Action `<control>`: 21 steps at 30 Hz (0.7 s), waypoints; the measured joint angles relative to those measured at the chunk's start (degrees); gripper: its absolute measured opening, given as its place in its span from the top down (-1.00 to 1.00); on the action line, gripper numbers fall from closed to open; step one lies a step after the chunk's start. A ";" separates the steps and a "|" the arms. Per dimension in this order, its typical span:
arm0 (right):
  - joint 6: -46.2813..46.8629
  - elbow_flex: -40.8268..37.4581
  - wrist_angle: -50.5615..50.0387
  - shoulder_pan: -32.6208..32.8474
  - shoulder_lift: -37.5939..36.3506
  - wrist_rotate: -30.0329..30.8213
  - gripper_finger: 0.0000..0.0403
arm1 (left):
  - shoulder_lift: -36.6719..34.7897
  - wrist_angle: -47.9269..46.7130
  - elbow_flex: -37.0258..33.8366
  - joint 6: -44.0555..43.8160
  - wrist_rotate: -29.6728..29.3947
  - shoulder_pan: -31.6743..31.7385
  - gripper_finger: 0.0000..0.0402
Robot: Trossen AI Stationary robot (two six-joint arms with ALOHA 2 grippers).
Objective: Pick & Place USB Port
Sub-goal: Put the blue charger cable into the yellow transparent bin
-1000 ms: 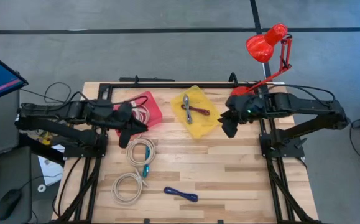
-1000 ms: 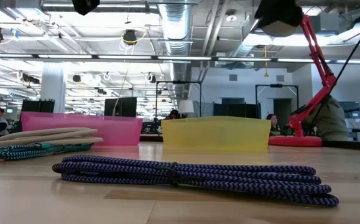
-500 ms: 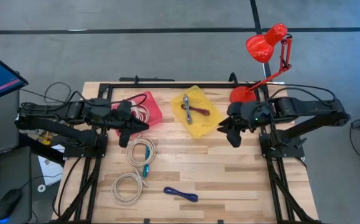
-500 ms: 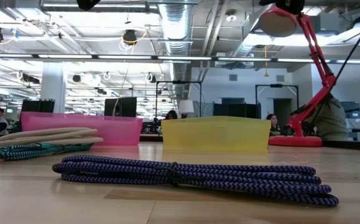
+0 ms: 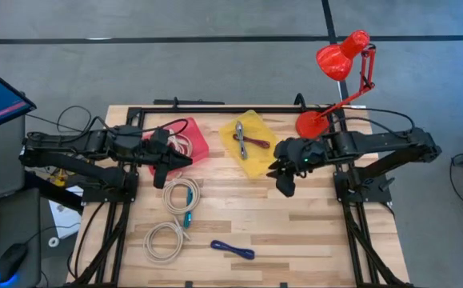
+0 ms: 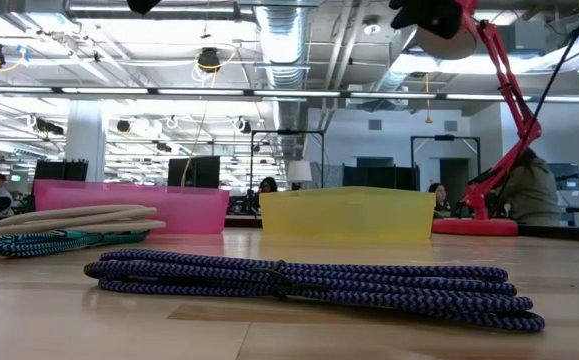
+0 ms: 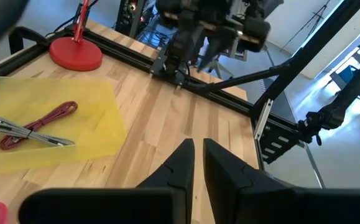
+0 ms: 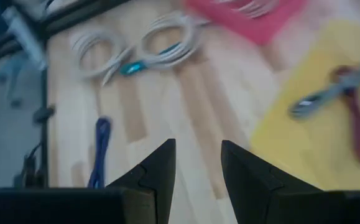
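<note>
Wooden slats run across the table (image 5: 295, 216). On them the blue USB cable (image 5: 233, 250) lies bundled toward the front edge, its long axis along the slats, well clear of the yellow bin (image 5: 251, 144). Nearer it, beside that bin, the right gripper (image 5: 283, 178) hangs with fingers parted, holding nothing. By the pink bin (image 5: 193, 141), the left gripper (image 5: 185, 161) is narrowed, empty. No writing is readable.
</note>
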 joint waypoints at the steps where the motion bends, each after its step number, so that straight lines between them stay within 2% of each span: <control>1: -1.32 0.00 0.93 0.34 0.53 -1.68 0.40 | 0.00 0.02 0.00 0.00 -0.02 0.00 0.83; 3: -3.35 0.00 3.57 1.29 1.32 -4.22 0.40 | 0.00 0.08 0.00 0.00 -0.02 0.02 0.83; 6: -3.48 0.02 6.31 2.83 2.77 -4.44 0.40 | 0.02 0.24 0.00 0.11 -0.02 0.02 0.84; 13: 5.01 0.02 9.44 7.07 5.50 -4.08 0.31 | 0.02 0.18 -0.22 0.19 -0.02 0.02 0.85; 21: 17.19 0.02 18.28 12.94 10.74 -3.03 0.12 | 0.02 -0.04 -0.22 0.17 -0.02 0.02 0.87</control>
